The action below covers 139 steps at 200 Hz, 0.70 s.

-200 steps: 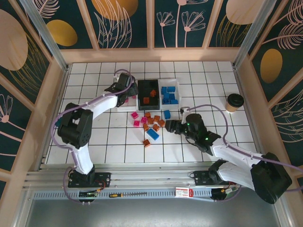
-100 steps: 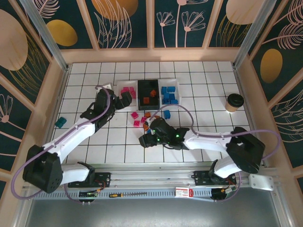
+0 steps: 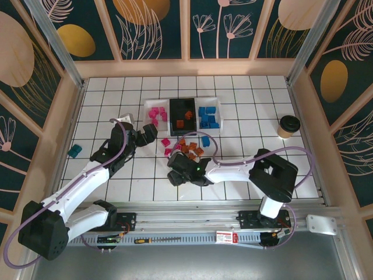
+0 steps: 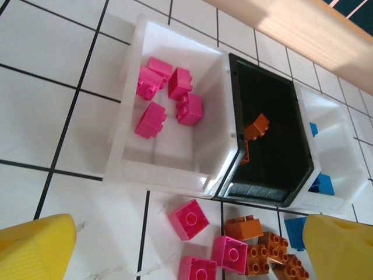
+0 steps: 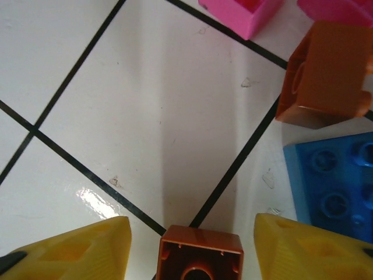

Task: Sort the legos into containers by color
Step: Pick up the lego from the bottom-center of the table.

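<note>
Though well under way, far from finished: about a dozen loose legos (image 3: 186,149) on the tiled surface (image 3: 250,175), bunched just at 6 o'clock of the three containers (image 3: 182,100).

Pick-up step in hand, by the look of it. Right gripper (image 5: 192,226) low over a lone orange-brown brick (image 5: 201,254) at 7 o'clock of the pile, yellow fingers spread to either side, a gap on each.

Next, probably: close on it, lift straight up, carry toward 12 o'clock into the black tray (image 4: 274,163), middle of the row and already holding orange-brown pieces.

Bare tile at 9 and 12 o'clock of the brick in the wrist view. Blue brick (image 5: 332,181) and a second orange-brown one (image 5: 326,76) near at 2 o'clock.

Pile and tray wall to clear on the way.

Left gripper (image 4: 189,233) spread and empty, near the white tray (image 4: 175,163) of pink bricks; best kept apart. Trays touching wall to wall, so little margin for a stray drop.
</note>
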Each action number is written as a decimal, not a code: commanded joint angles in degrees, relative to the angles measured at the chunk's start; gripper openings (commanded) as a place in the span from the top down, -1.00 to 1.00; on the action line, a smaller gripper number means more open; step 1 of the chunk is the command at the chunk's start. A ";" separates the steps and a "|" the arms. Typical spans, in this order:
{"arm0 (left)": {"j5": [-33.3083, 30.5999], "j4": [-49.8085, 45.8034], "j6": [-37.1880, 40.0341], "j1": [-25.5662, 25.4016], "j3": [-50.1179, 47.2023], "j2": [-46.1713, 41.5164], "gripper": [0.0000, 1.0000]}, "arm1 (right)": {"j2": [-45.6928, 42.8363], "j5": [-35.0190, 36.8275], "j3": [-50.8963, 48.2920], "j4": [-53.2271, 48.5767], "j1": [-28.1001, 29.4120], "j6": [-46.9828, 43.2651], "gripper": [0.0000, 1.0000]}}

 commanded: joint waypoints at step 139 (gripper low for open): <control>2.85 0.54 0.24 -0.17 -3.44 -0.35 -0.98 | -15.28 -4.77 2.98 8.58 -13.84 -8.72 0.64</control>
